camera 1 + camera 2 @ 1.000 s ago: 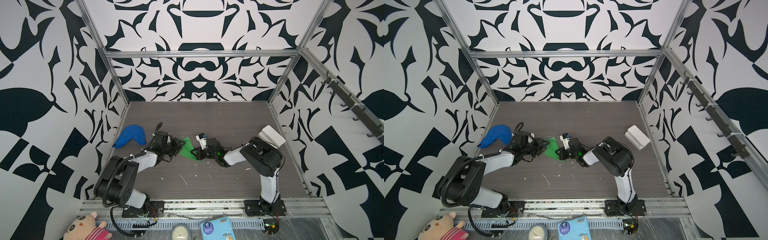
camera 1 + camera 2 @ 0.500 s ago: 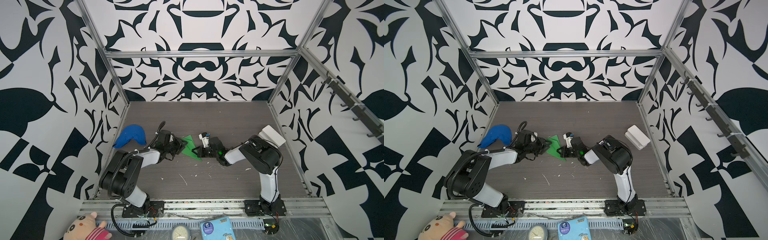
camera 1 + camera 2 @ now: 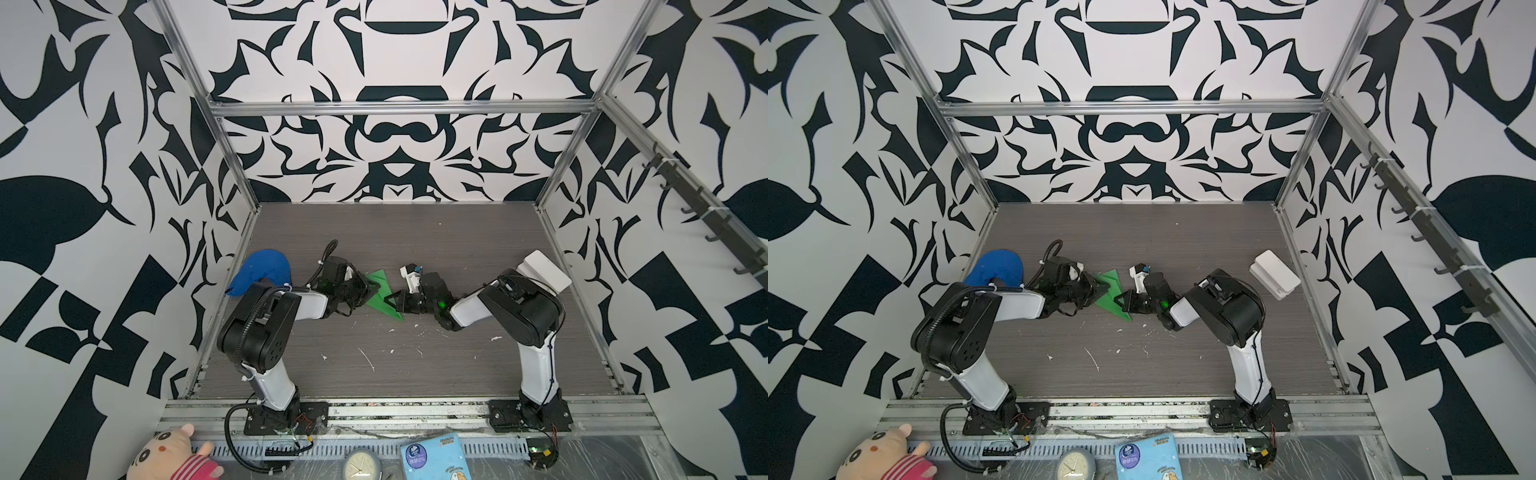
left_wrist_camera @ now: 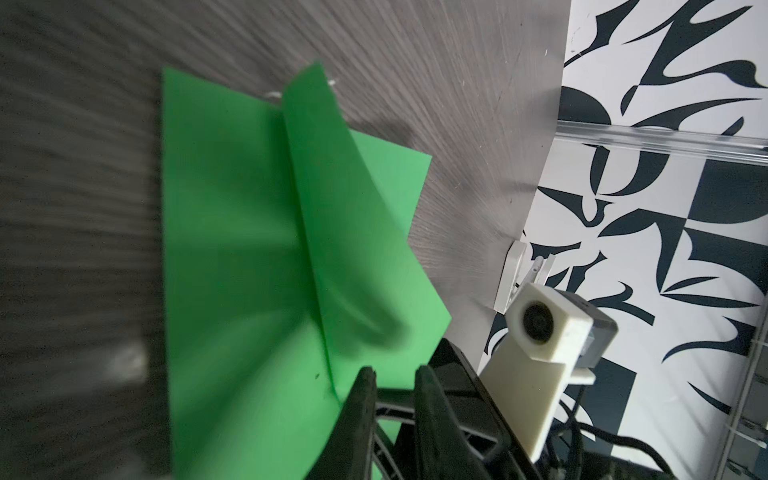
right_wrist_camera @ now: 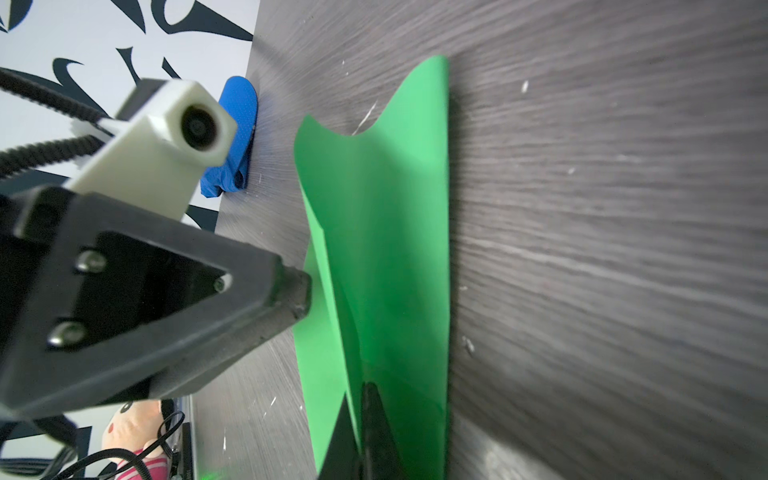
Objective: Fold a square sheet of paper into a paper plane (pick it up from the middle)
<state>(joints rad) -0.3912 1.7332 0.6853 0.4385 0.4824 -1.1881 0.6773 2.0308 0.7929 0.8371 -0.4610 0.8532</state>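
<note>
The paper [image 3: 380,294] lies on the table [image 3: 415,365] just left of centre in both top views, already past its square form: it reads as a pointed green wedge. In the left wrist view one layer lies flat on the table while a flap [image 4: 332,199] stands up along a lengthwise crease. It is not yet a narrow dart.

The right end effector [image 5: 359,401] comes in from the right of the top views. Its fingers are together and pinch the raised fold at the lower edge of the right wrist view, holding that end of the paper. The left end effector [image 4: 395,382] meets the paper from the opposite side. Its fingers stand a little apart with a gap showing between them, right at the paper's near edge. I see no clear grip there. In the right wrist view its black tip touches the paper's edge.

This looks like the middle of the folding, at one of the lengthwise wing creases, with one end anchored and the other being taken. The next move likely calls for the left fingers to catch only the loose flap. They would then lay it over and press along the crease while the right pinch stays firm. Thin paper could buckle or slide.

The blue cap [image 3: 259,272] sits apart by the left wall.
</note>
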